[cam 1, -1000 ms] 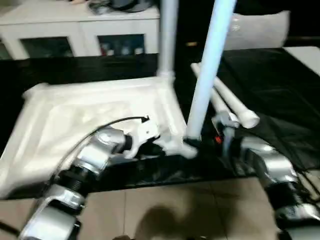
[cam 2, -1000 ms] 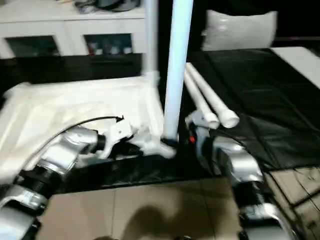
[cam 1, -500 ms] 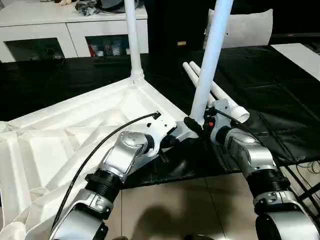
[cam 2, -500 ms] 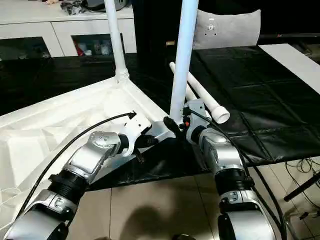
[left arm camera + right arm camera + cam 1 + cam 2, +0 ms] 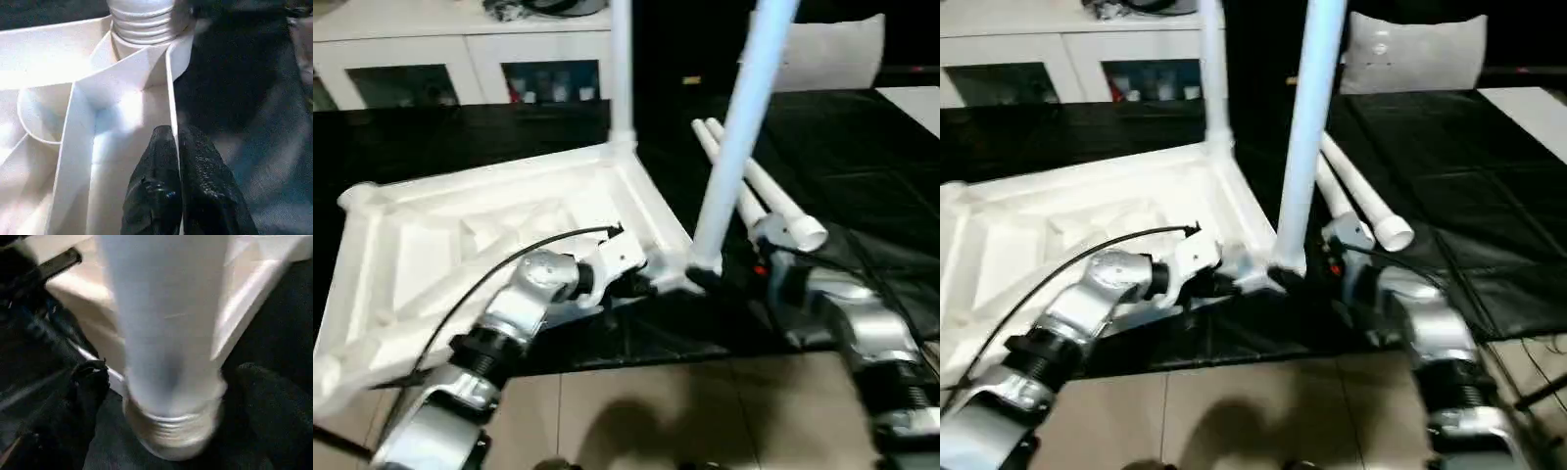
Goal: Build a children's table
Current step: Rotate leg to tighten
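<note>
The white tabletop (image 5: 460,235) lies underside up on the black table, ribs showing. One leg (image 5: 621,78) stands upright in its far corner socket. A second leg (image 5: 734,157) stands in the near right corner socket. My left gripper (image 5: 171,161) is shut on the thin rim wall of the tabletop beside that socket. My right gripper (image 5: 176,382) is open, one black finger (image 5: 90,382) on each side of the second leg's threaded base, apart from it. Two loose legs (image 5: 773,201) lie side by side on the table just beyond my right gripper.
A white cabinet (image 5: 460,69) with glass doors stands behind the table. A white cushion (image 5: 832,54) sits at the back right. The table's front edge runs just under my forearms, with tiled floor (image 5: 636,411) below. A black cable (image 5: 509,264) arcs over my left forearm.
My right gripper's fingers have spread away from the near leg's base. The left gripper keeps its pinch on the rim. The camera has shifted, so the whole picture has moved.
</note>
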